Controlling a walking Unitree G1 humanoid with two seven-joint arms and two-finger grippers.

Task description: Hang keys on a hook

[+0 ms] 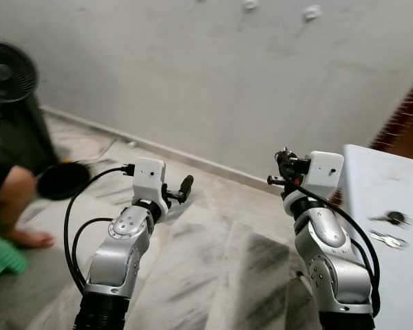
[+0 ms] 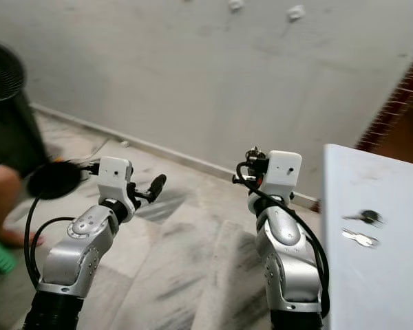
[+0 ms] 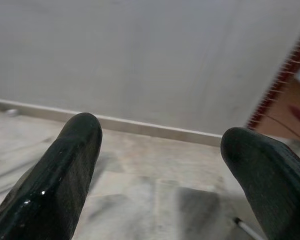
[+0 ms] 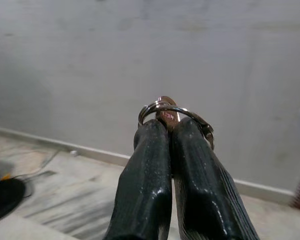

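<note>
Between the two black fingers of the right gripper [image 4: 166, 131] sits a small bunch of keys [image 4: 166, 114]: a thin silver split ring looped across the fingertips, with a coppery key head poking up just behind it. The fingers are clenched tight on it, held up in the air facing a plain grey wall [image 1: 213, 75]. Two white hooks [image 1: 312, 12] are fixed high on that wall, well above the gripper. The left gripper [image 3: 160, 165] is spread wide with nothing between its fingers, raised over the marble floor [image 1: 213, 254]. On the white tabletop [image 2: 372, 275] at the right lie two more keys [image 2: 361, 228], one dark-headed, one silver, near each other.
</note>
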